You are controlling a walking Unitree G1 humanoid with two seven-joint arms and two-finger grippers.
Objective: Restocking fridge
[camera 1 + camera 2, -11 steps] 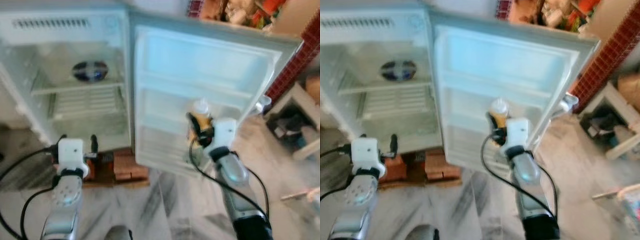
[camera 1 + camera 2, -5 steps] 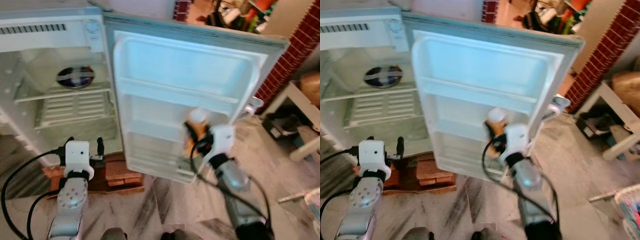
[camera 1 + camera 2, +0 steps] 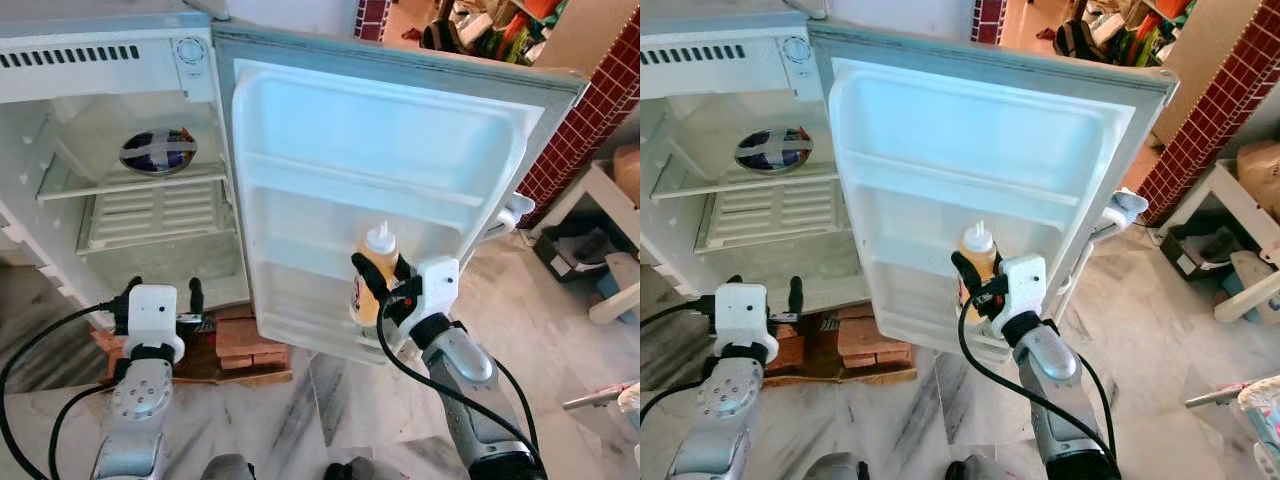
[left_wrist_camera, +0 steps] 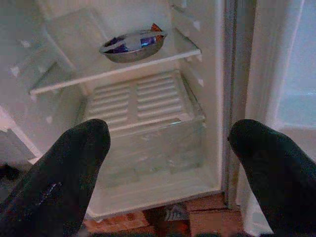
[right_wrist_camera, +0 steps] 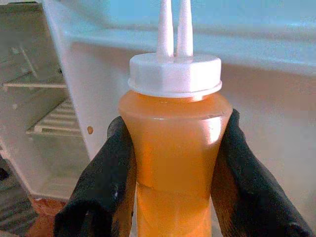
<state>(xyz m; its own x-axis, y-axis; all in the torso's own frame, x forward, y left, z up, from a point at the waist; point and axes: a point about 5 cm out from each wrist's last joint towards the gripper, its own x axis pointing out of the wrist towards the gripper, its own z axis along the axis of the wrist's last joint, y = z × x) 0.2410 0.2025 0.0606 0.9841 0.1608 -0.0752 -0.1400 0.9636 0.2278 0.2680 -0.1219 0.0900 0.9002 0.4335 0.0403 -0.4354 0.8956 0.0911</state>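
Right gripper (image 3: 382,282) raised at the open fridge door (image 3: 300,120), clamped around one orange sauce bottle (image 3: 372,280). Left gripper (image 3: 163,292) low, fingers spread, empty. One bowl (image 3: 157,151) on the shelf.

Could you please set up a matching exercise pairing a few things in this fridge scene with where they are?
Things:
1. orange squeeze bottle with white cap
2. round metal bowl
3. stack of red bricks
4. left hand

Places:
A. under the fridge
B. held in the right hand at the door
C. upper inside shelf
D. low before the open compartment

Pairs: 1-B, 2-C, 3-A, 4-D
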